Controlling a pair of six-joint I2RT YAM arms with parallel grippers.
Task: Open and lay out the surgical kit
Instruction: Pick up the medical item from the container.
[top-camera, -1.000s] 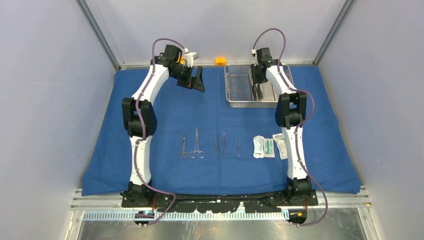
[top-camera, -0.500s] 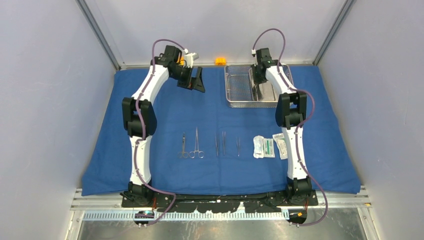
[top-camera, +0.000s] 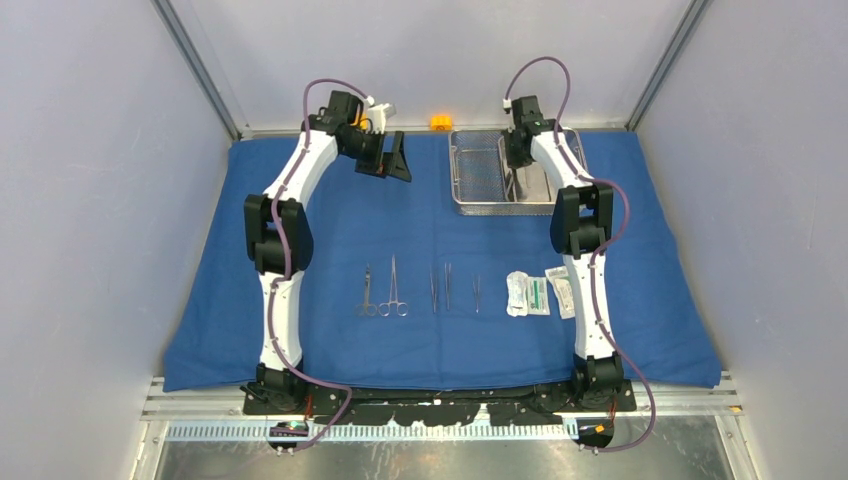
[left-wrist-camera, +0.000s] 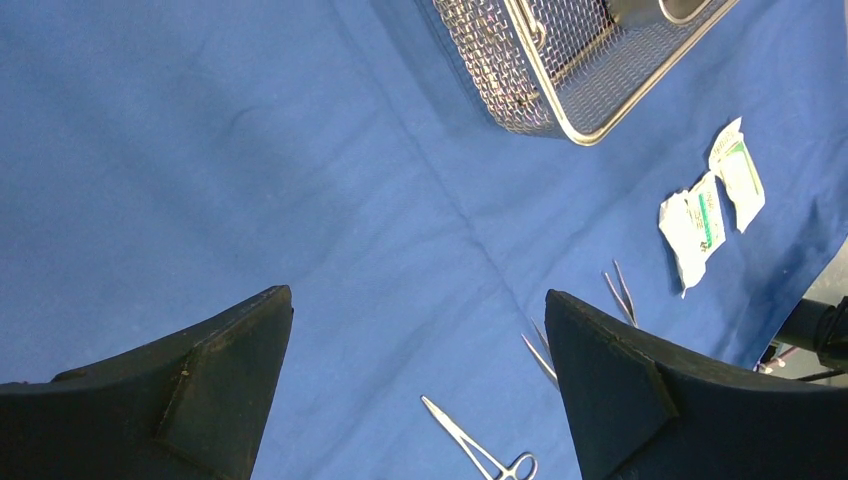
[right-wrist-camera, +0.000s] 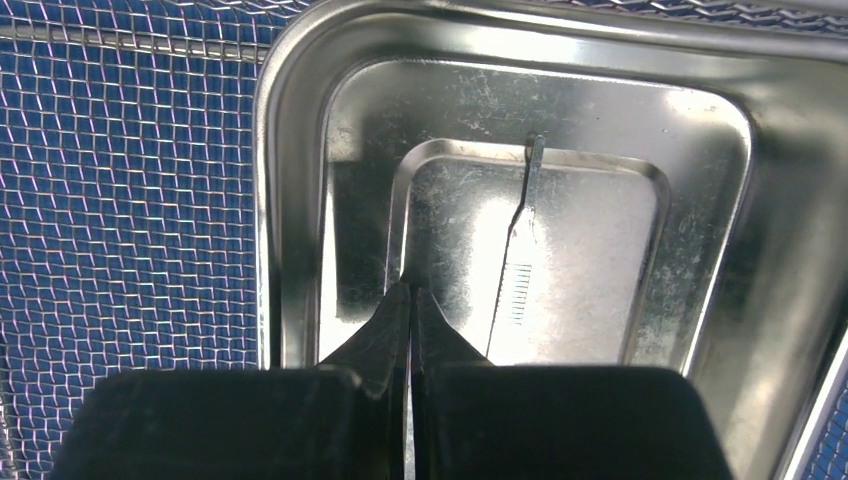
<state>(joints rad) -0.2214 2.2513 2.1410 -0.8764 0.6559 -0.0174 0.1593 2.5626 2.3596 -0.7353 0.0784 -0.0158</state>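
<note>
The blue cloth (top-camera: 330, 230) of your kit lies spread flat over the tabletop. The mesh tray (top-camera: 478, 172) stands on its far part, right of the middle. Inside the tray sits the smaller steel pan (right-wrist-camera: 700, 250), and one thin steel instrument (right-wrist-camera: 518, 250) lies on the floor of the pan.

Your right tool (right-wrist-camera: 408, 290) is down in this pan with its fingers pressed together. The instrument lies just beside them, not between them, so they hold nothing.

Nearer to you, in a row on the cloth, lie the ring-handled instruments (top-camera: 394, 285), the thin forceps (top-camera: 447, 285) and the white-green packets (top-camera: 527, 293) — the left two packets overlap.

Your left tool (left-wrist-camera: 418, 293) hangs above the bare cloth at the far left, its fingers wide apart with nothing between them. A small orange block (top-camera: 440, 122) sits beyond the far edge of the cloth.
</note>
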